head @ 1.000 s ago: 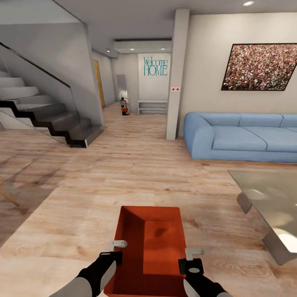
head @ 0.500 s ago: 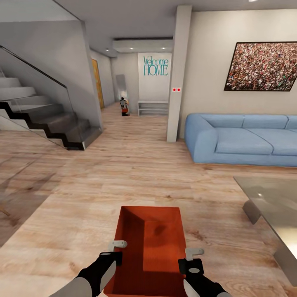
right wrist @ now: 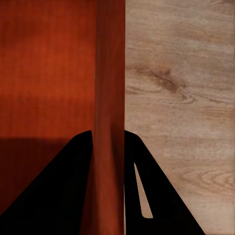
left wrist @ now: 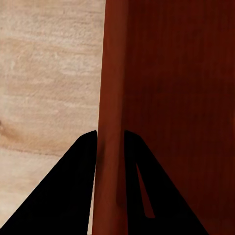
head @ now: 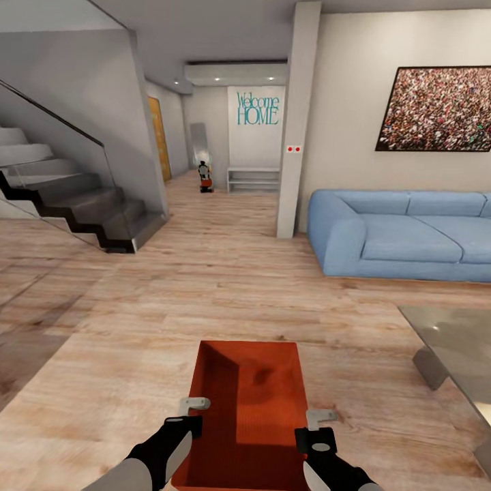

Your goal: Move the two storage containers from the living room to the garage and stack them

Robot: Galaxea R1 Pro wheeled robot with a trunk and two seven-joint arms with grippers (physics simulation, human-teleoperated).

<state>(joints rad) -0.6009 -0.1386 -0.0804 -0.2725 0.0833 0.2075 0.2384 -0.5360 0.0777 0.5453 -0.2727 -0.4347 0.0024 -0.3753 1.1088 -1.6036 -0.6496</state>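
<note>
The storage container [head: 254, 409] hangs between the left claw [head: 194, 410] and right claw [head: 319, 421], each pinching a side wall, with open wood floor [head: 225, 286] toward 12 o'clock.

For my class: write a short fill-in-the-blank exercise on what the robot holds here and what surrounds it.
1. Both claws grip one orange-red ____.
2. The left claw and the right claw each pinch one of its thin ____.
3. The sofa is coloured ____.
4. The floor is made of ____ planks.

Missing words: container, walls, blue, wood

You are facing the stairs [head: 82, 204] at left, sofa [head: 402, 235] at right, with the container [head: 249, 409] held directly before you.
</note>
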